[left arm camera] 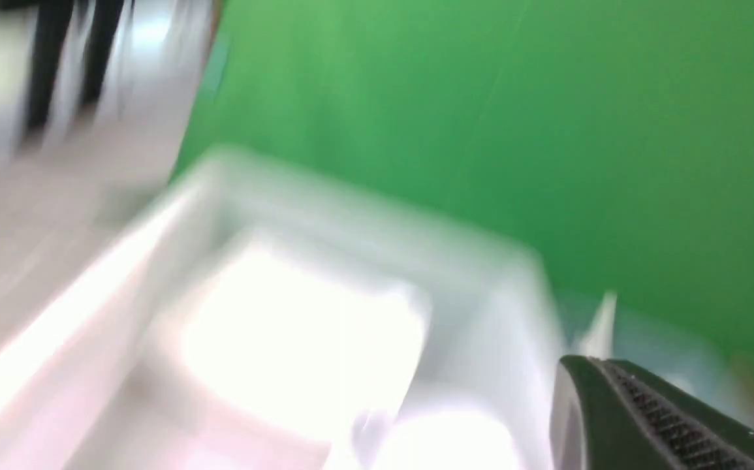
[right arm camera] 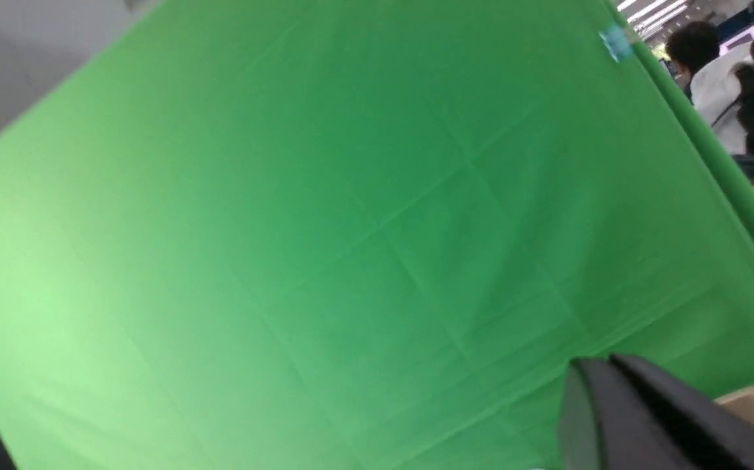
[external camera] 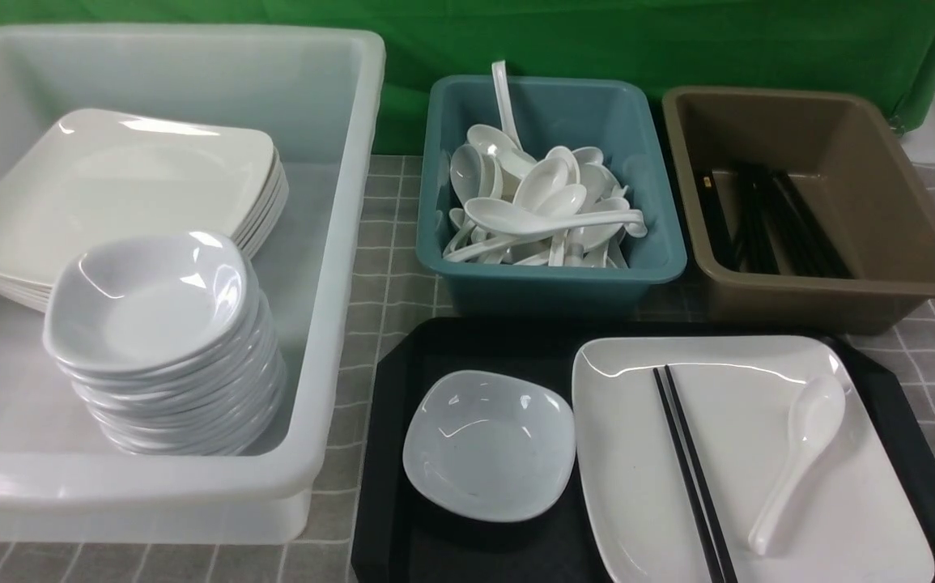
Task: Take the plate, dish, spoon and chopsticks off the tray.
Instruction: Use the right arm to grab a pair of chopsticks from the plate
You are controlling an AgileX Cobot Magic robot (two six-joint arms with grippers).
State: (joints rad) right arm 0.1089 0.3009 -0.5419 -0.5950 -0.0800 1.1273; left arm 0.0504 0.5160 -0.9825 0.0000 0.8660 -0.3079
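Table (external camera: 390, 243): grey checked cloth, with an empty strip of it running up the frame between the white tub (external camera: 337, 243) and the teal bin (external camera: 548, 283). A green backdrop (external camera: 677, 40) closes off the top of the frame.

The white tub fills the left of the frame. It holds a stack of plates (external camera: 127, 186) towards the top and a stack of dishes (external camera: 159, 324) below it. The dish stack sits near the tub's right wall.

Tray (external camera: 390, 453): lower centre to lower right, cut by the bottom frame edge. Its left rim is just beside the tub. Its far rim runs close under the teal bin and the brown bin (external camera: 904, 202).

The teal bin holds a heap of white spoons (external camera: 540, 202). The brown bin holds black sticks (external camera: 767, 219); a pale mark on one end is too small to read.

Plate (external camera: 726, 453): on the tray's right part, its lower edge running out of frame.

Dish (external camera: 487, 445): on the tray's left part, just beside the plate's left edge. Contact cannot be told.

Chopsticks (external camera: 690, 470): side by side on the plate, running down to the bottom edge of the frame.

Spoon (external camera: 799, 453): on the plate to the right of the chopsticks and apart from them, handle pointing lower left.

Left tool (left arm camera: 618, 405): seen in its blurred wrist view, lower right, above the tub. Its jaws are together and nothing shows in them.

Right tool (right arm camera: 612, 405): seen in its wrist view, lower right, against the backdrop. Its jaws are together and nothing shows in them.
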